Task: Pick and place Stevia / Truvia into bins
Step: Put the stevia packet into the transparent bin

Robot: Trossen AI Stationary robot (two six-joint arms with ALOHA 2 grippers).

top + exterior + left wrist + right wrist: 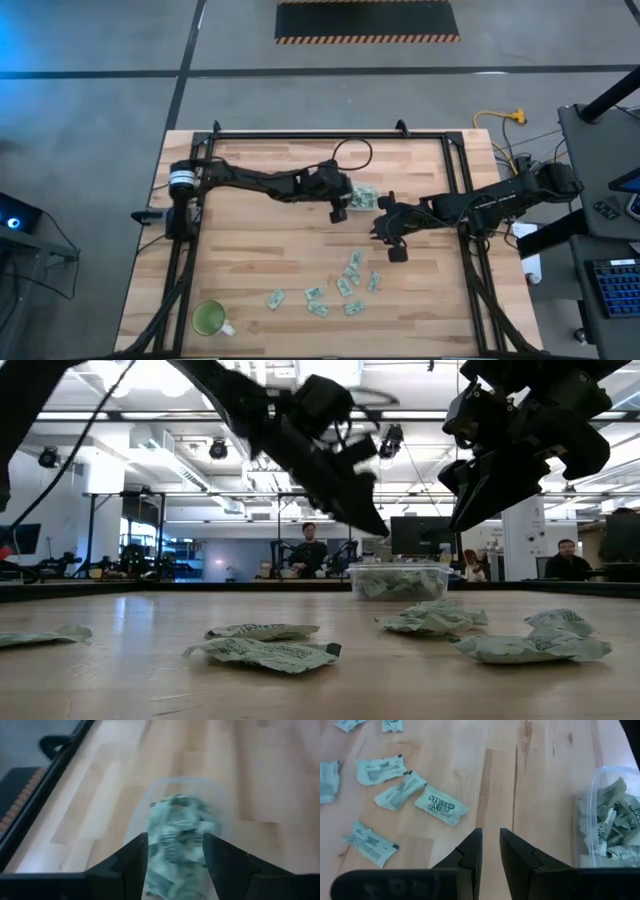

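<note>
Hovering over the tub (364, 195), the open left gripper (175, 857) looks empty; the right gripper (490, 851), nearly closed and empty, should grab a packet (441, 806).

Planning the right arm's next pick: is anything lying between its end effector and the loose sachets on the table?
Nothing visible does. The right end effector hangs above bare wood, its fingers close together with nothing between them, and the loose sachets lie flat just ahead. The bin sits off to one side, and the left end effector hangs by it.
</note>
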